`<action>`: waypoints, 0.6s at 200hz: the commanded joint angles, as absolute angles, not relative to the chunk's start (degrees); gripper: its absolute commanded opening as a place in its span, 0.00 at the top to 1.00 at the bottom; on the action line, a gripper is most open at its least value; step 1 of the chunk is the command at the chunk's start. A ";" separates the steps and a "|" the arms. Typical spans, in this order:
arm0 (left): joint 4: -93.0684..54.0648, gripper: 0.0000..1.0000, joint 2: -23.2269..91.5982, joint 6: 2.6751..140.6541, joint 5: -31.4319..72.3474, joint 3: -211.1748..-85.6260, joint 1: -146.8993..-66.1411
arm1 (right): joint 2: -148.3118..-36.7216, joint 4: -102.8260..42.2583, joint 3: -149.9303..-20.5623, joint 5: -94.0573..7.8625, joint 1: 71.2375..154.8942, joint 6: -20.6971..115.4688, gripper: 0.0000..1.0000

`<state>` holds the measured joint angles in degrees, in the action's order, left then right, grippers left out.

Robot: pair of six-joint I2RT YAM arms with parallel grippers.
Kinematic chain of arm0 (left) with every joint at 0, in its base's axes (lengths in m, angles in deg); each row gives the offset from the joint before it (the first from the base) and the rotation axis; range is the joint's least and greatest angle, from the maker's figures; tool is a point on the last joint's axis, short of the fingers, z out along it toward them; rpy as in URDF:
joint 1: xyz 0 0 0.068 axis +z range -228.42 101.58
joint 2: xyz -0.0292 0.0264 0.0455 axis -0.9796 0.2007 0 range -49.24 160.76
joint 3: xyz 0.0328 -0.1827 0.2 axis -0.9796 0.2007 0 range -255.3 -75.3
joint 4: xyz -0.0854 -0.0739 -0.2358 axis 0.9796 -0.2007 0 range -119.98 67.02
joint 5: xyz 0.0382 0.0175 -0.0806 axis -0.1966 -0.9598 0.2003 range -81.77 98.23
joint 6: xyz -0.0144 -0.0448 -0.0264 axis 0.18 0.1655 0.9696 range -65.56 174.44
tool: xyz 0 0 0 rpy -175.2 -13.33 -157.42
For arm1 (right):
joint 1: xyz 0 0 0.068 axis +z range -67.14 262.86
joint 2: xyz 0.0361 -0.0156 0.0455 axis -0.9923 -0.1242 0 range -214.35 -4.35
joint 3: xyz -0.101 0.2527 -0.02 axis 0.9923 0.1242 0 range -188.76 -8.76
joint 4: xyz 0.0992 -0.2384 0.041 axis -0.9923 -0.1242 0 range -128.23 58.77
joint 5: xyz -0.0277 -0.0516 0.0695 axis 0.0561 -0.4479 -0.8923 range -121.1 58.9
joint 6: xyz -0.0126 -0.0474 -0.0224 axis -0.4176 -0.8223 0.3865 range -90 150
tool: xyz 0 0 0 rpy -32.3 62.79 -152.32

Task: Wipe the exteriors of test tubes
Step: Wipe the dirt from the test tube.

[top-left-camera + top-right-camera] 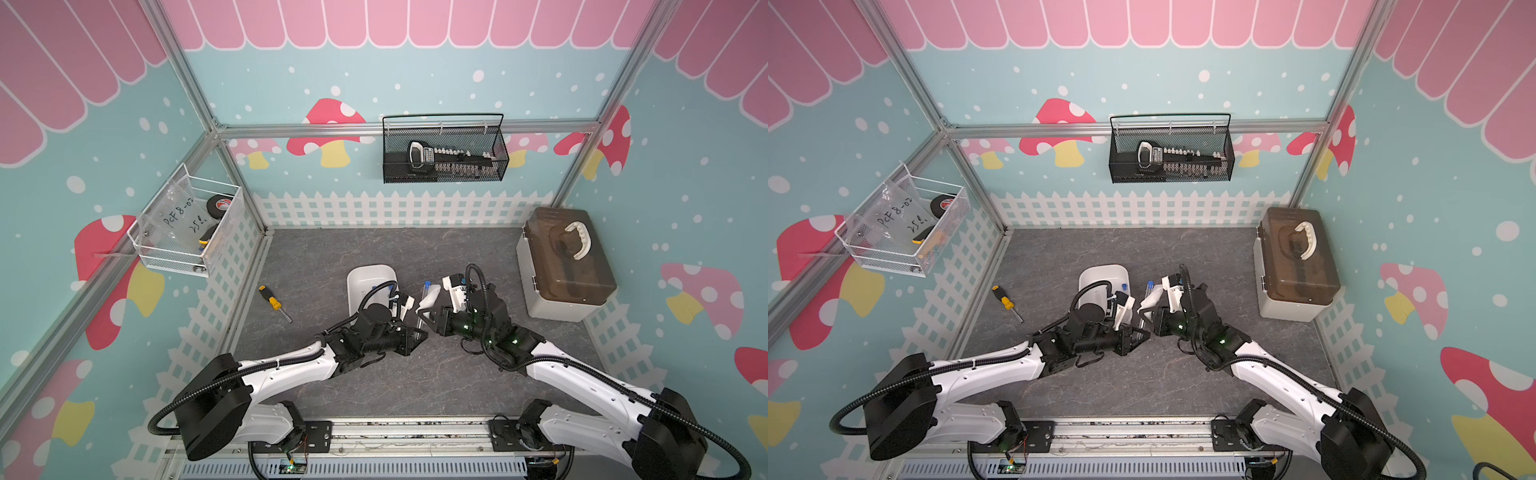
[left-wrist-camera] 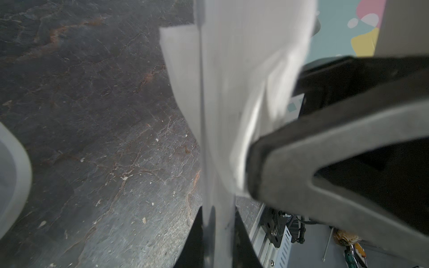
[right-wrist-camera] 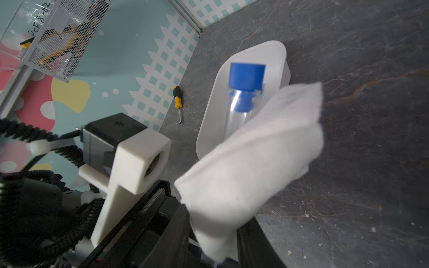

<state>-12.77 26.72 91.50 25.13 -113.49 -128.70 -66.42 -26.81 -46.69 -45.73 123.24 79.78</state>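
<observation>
You're looking at a dark grey stone-patterned tabletop [image 1: 415, 249] veined with rust-brown. Near its centre, the slim clear test tube [image 3: 236, 120] has a bright blue cap, and the soft wipe cloth [image 3: 255, 167] is plain white. At the tube's 9 o'clock sits the glossy white plastic tray [image 1: 365, 277]. Farther toward 9 o'clock, the small screwdriver [image 1: 272, 300] has a black-and-yellow handle. At 3 o'clock, the plastic storage box [image 1: 565, 270] has a translucent brown lid and a pale grey base. Your enclosure walls [image 1: 415, 83] are teal with white dots, red mushrooms and pink scallops.

Lower half of test tube [image 3: 245, 92] hidden behind cloth [image 3: 250, 167]; tray [image 2: 14, 176] blurred, cut off.
</observation>
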 commanded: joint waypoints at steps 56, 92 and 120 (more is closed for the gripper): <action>-11.38 0.95 26.08 91.16 26.32 -114.37 -128.96 | -70.98 -26.47 -50.55 -43.02 123.65 77.81 0.65; -10.46 0.95 26.11 92.01 26.78 -113.41 -129.22 | -72.63 -28.38 -54.58 -40.57 123.39 74.85 0.69; -9.98 0.95 26.01 92.41 27.04 -113.05 -129.48 | -73.17 -29.43 -56.69 -40.19 122.03 73.19 0.71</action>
<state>-10.91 26.65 91.74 25.88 -113.58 -128.81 -72.78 -28.67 -54.12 -41.40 123.05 75.72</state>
